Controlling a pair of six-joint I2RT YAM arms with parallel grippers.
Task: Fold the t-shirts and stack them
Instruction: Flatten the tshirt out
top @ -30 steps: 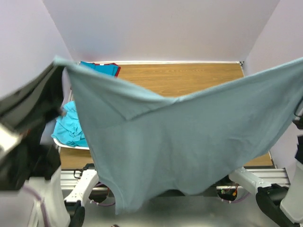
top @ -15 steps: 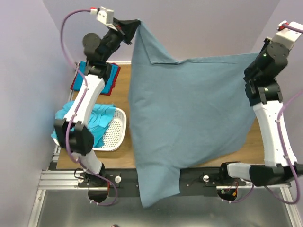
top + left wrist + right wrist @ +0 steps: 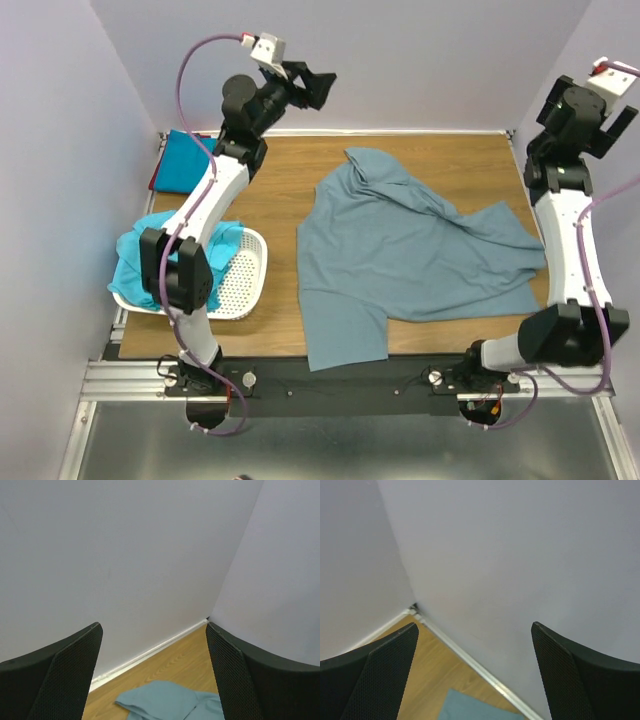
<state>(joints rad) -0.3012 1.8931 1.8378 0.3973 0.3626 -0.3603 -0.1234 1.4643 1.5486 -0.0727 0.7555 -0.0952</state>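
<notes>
Your large dusty grey-blue cloth t-shirt (image 3: 410,255) lay rumpled and unfolded at the centre of the frame on the wooden table (image 3: 290,170). At upper left a folded bright blue shirt (image 3: 185,160) sat over a red one (image 3: 153,183), so I judged two done. The bright turquoise shirt (image 3: 150,265) lay in the white perforated plastic basket (image 3: 245,285), left of centre. Your left gripper (image 3: 152,627) and right gripper (image 3: 475,626) hung high, jaws wide, empty. Nothing blocked the shirt.
</notes>
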